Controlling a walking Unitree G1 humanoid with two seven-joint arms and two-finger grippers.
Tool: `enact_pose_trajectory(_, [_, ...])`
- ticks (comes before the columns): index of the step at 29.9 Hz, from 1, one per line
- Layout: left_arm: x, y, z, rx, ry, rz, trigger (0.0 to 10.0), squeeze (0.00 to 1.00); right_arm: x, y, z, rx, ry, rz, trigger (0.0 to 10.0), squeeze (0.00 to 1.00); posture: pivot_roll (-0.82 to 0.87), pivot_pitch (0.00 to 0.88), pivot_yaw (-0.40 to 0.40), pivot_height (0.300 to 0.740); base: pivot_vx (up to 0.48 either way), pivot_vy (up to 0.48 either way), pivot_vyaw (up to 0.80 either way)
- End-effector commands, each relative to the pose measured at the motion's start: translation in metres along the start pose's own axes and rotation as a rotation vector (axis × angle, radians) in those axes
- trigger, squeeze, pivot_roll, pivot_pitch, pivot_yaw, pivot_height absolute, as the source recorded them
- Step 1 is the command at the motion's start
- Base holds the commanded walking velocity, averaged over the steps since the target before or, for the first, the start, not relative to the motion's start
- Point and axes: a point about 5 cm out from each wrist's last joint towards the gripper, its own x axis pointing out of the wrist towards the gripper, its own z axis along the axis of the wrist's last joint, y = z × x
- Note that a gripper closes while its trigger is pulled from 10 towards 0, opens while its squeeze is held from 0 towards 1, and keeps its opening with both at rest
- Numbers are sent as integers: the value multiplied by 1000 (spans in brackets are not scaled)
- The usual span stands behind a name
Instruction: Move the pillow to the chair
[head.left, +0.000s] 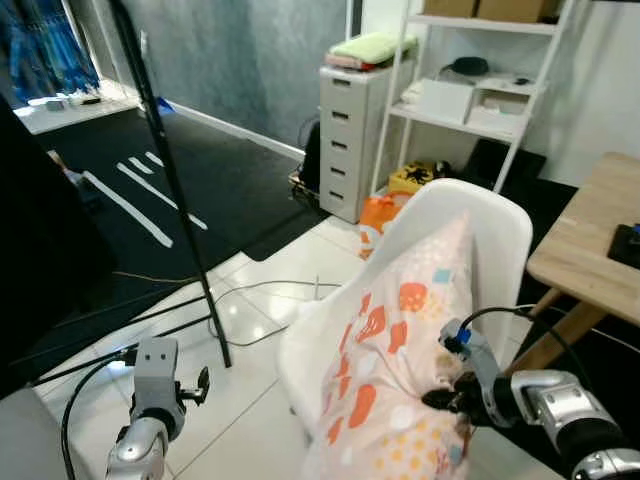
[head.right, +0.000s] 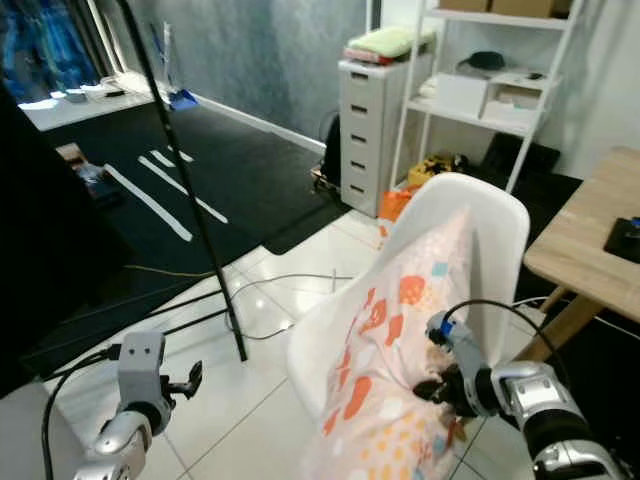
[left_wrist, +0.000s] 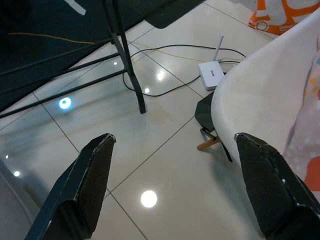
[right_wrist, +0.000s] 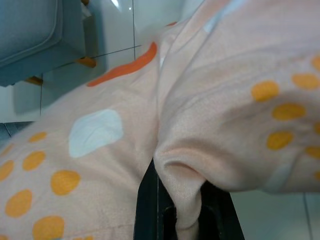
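No readable text anywhere.

The orange-and-white bag (left_wrist: 280, 12) on the floor carries white lettering, but it is too small and cut off to read. The pillow (head.left: 395, 370) bears only printed shapes and dots, no words. The boxes on the white shelf (head.left: 470, 95) and the white drawer unit (head.left: 345, 140) show no legible labels.

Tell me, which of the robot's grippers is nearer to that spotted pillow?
The right. The right gripper is pinching a fold of the pillow on the white chair; the left gripper hangs open above the floor, off to the chair's side.
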Motion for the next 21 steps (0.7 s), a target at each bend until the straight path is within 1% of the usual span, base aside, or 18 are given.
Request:
enact_pose_trajectory(1, [-1,4,-1,-7,13,13,10000,0,3,0,13,-30,-59,-25,10000,0,-202,6,24,740,0,0,0])
enact_pose_trajectory(2, [-1,4,-1,-7,13,13,10000,0,3,0,13,-30,-59,-25,10000,0,-202,6,24,740,0,0,0])
enact_pose_trajectory(4, [-1,6,-1,-4,12,21,10000,0,3,-2,21,-29,-113,-62,10000,0,-201,6,24,740,0,0,0])
enact_pose_trajectory(7, [-2,7,-2,-4,11,24,10000,0,4,-2,24,-43,-128,-85,10000,0,-201,6,22,740,0,0,425])
enact_pose_trajectory(9, [-2,7,-2,-4,12,24,10000,0,5,-2,24,-46,-131,-90,10000,0,-201,8,19,740,0,0,800])
enact_pose_trajectory(12, [-2,7,-2,-3,12,25,10000,0,5,-2,24,-41,-122,-82,10000,0,-201,8,19,740,0,0,669])
enact_pose_trajectory(14, [-3,7,-3,0,17,27,10000,0,6,0,20,-43,-97,-70,10000,0,-201,10,15,740,0,0,0])
enact_pose_trajectory(16, [-4,7,-4,0,21,31,10000,0,9,5,16,-56,-71,-25,10000,0,-202,12,17,740,0,0,0])
enact_pose_trajectory(18, [-4,7,-4,0,21,31,10000,0,9,5,16,-56,-71,-25,10000,0,-202,12,17,740,0,0,0])
enact_pose_trajectory(20, [-4,8,-5,-1,22,35,10000,0,12,9,12,-58,-56,13,10000,0,-200,12,17,740,0,0,0])
enact_pose_trajectory(21, [-4,8,-5,-1,22,35,10000,0,12,9,12,-58,-56,13,10000,0,-200,12,17,740,0,0,0])
